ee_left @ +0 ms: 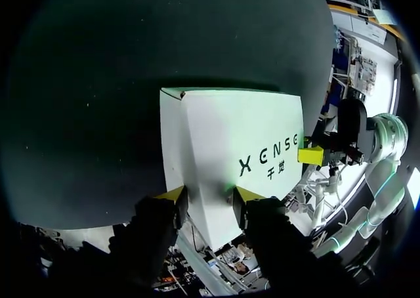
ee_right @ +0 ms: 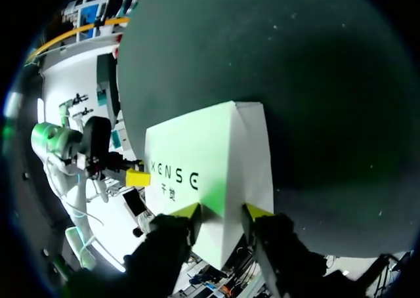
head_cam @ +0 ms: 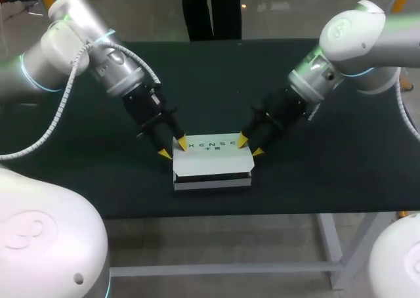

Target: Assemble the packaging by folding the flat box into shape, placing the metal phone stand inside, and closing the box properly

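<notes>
White cardboard box [head_cam: 211,161] lay lid-up near the robot-side edge of the dark table [head_cam: 315,180]. Left gripper [head_cam: 173,148] and right gripper [head_cam: 250,146], fingers part shut and gripping the box, straddled its far corners. Pressing both corners evenly should seat the lid squarely.

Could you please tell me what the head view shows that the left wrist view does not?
Only the head view: the left arm, and the front wall of the box, with a dark seam. Only the left wrist view: the box's side panel beside the left gripper. Both: the box's printed top, the left gripper, a yellow tip of the right gripper, the dark table.
</notes>
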